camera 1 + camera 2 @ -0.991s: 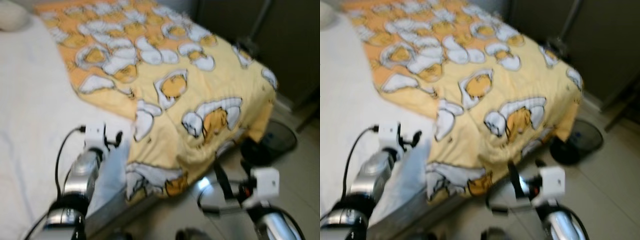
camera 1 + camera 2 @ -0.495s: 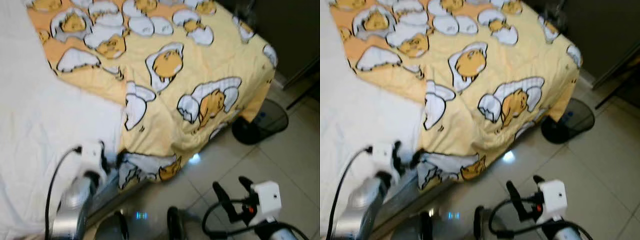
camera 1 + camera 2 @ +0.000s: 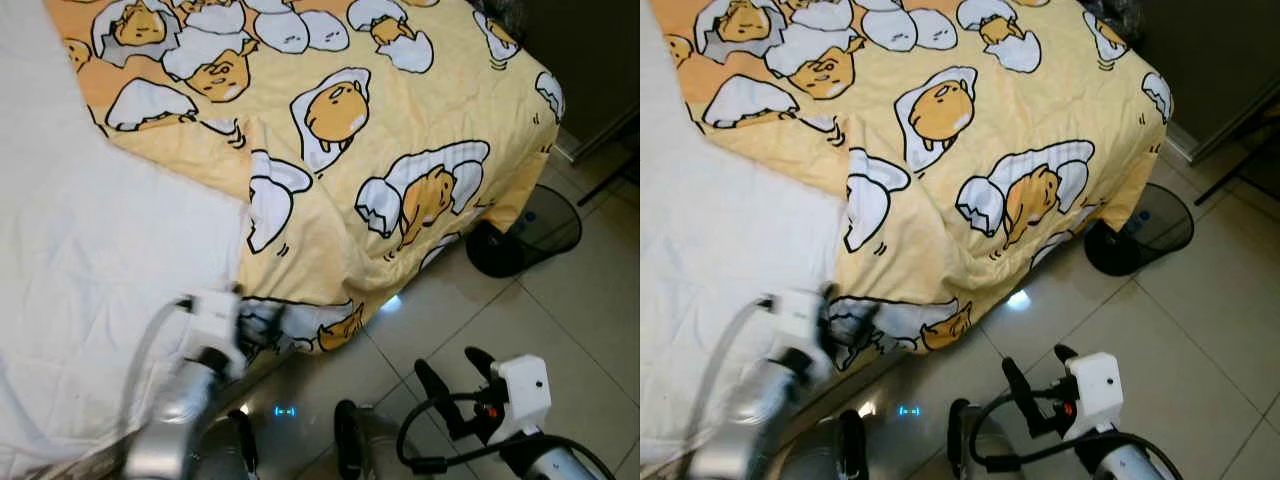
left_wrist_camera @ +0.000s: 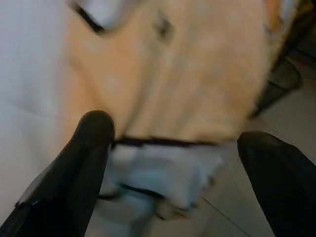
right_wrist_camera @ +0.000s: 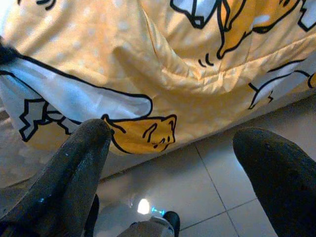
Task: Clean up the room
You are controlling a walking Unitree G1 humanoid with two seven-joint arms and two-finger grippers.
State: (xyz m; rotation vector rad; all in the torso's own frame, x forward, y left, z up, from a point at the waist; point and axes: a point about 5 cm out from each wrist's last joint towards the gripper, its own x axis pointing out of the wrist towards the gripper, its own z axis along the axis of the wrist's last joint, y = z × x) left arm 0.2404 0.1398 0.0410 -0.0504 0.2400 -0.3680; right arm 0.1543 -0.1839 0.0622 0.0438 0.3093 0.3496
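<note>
Blanket: yellow, egg-cartoon print, covers the far part of the bed and drapes over the bed's corner toward the tiled floor; the near part of the bed is bare white sheet.
Blanket edge: hanging hem runs along the bed's side, long axis roughly parallel to the mattress edge, rumpled and folded under at the corner.
Left gripper: fingers spread wide, nothing between them, right at the hem where blanket meets sheet; wrist view is blurred but the hem sits straight ahead between the fingers.
Right gripper: fingers apart, empty, low over the floor in front of the bed, hem above and ahead of it in its wrist view.
Nearer arm: left, by a clear margin; it is just beside the hem, the right is near but off the bed.
Likely step: grab the hem with the left to pull the blanket straight over the sheet — my read, not confirmed.
Risk: thin, loose fabric; a shallow pinch could slip off.
Other: black mesh waste bin on the floor by the bed corner.
</note>
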